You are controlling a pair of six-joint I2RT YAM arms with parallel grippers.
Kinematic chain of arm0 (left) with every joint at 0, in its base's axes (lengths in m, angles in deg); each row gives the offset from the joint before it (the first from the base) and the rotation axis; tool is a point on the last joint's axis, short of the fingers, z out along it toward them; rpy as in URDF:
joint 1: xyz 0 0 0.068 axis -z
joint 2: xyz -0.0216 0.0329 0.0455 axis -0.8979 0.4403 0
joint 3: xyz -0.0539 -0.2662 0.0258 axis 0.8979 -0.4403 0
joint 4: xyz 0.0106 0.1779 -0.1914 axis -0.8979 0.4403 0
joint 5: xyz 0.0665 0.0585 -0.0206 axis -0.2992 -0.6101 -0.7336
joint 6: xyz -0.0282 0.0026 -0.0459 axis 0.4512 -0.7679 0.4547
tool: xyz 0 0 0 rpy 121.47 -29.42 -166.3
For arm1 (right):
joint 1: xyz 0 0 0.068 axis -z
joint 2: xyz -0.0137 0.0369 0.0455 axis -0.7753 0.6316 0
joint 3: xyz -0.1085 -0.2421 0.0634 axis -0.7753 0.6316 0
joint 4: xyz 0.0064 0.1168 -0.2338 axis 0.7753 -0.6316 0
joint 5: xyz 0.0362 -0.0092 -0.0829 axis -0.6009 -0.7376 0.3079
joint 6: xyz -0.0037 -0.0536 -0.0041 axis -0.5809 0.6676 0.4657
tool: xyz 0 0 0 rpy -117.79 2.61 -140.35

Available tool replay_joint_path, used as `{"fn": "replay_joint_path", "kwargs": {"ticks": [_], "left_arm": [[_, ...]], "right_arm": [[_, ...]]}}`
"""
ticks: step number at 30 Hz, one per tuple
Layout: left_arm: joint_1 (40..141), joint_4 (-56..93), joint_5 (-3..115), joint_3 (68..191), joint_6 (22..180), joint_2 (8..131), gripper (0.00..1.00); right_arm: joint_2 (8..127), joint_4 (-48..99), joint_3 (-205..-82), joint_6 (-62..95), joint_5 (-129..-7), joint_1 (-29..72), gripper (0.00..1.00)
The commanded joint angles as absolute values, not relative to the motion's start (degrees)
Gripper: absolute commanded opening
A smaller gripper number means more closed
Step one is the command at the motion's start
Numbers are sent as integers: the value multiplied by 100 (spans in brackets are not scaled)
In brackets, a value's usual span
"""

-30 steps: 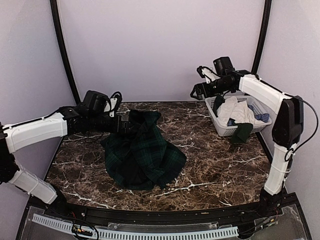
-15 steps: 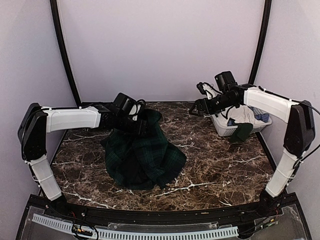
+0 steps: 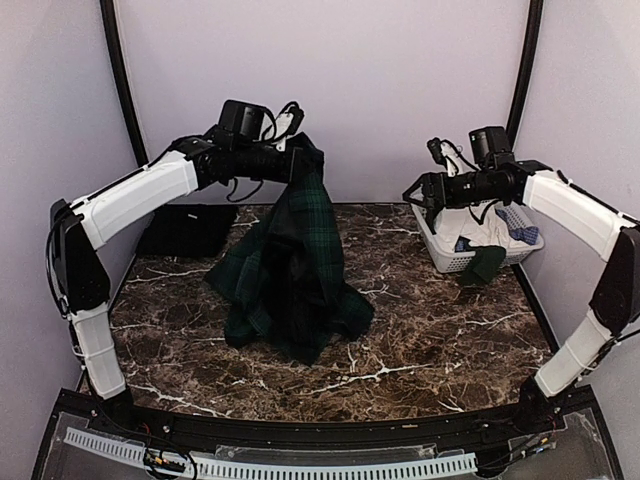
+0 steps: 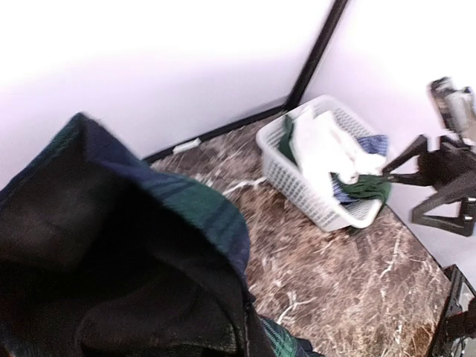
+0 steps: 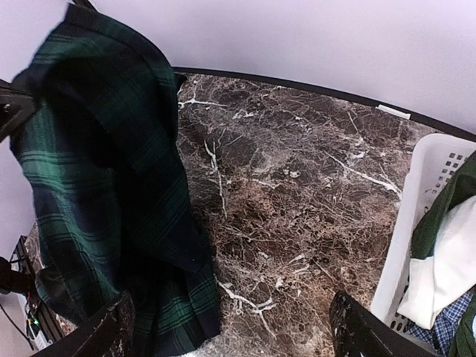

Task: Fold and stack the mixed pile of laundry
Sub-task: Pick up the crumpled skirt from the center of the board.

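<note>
A dark green-and-navy tartan skirt (image 3: 290, 270) hangs from my left gripper (image 3: 300, 163), which is shut on its top edge high above the back of the table. The skirt's lower part still rests on the marble. In the left wrist view the skirt (image 4: 111, 245) and its black lining cover my fingers. A plain black cloth (image 3: 187, 230) lies flat at the back left. My right gripper (image 3: 418, 192) is open and empty, in the air just left of the basket; its fingertips (image 5: 111, 327) frame bare marble beside the skirt (image 5: 97, 186).
A white slatted basket (image 3: 432, 240) stands at the back right. It holds a white garment (image 3: 480, 220), a blue checked item (image 3: 523, 234) and a dark green piece (image 3: 487, 265) draped over its front rim. Black frame posts and walls close in the back corners.
My left gripper has shut on the skirt's top edge and lifted it high, uncovering the black cloth at the back left. My right gripper has drifted a little right, still open.
</note>
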State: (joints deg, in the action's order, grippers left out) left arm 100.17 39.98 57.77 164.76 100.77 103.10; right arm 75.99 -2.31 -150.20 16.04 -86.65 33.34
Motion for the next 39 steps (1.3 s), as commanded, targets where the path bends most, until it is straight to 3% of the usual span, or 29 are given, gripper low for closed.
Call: {"fn": "replay_joint_path", "kwargs": {"ticks": [1,5,11,13,14,15,16,18,23,27,31,39], "left_arm": [[10894,4524,6865,16889,8686,9929,0],[12127,4783,7042,15834,8019,9400,0],[12704,3963,7632,12278,8492,8273,0],[12619,3750,7302,11556,8774,7893,21],[12557,3676,7120,11377,9112,7775,47],[12468,3540,7015,11162,9226,7546,56],[12425,3492,6894,11119,9374,7439,67],[12188,3263,6875,11056,9638,7106,73],[11251,2128,6881,10702,10323,5986,84],[10523,1949,6668,10789,10626,5969,89],[10178,2612,5862,11460,10710,6709,91],[9537,4034,5351,14245,10567,9176,93]], "right_arm": [[7101,0,-14877,1415,-8953,3661,88],[6843,-12,-14803,1416,-8994,3852,88],[6845,72,-14536,1420,-9256,3873,88],[6943,127,-14449,1394,-9463,3858,87],[7006,143,-14426,1389,-9535,3833,86],[7073,156,-14403,1388,-9573,3782,86],[7131,173,-14377,1402,-9604,3714,85],[7256,176,-14345,1456,-9653,3543,84],[7622,173,-14330,1596,-9769,3064,82],[8212,280,-14513,1667,-9922,2822,80],[8759,-65,-14764,1842,-9589,2482,75],[8399,-60,-13742,1766,-9389,2338,76]]}}
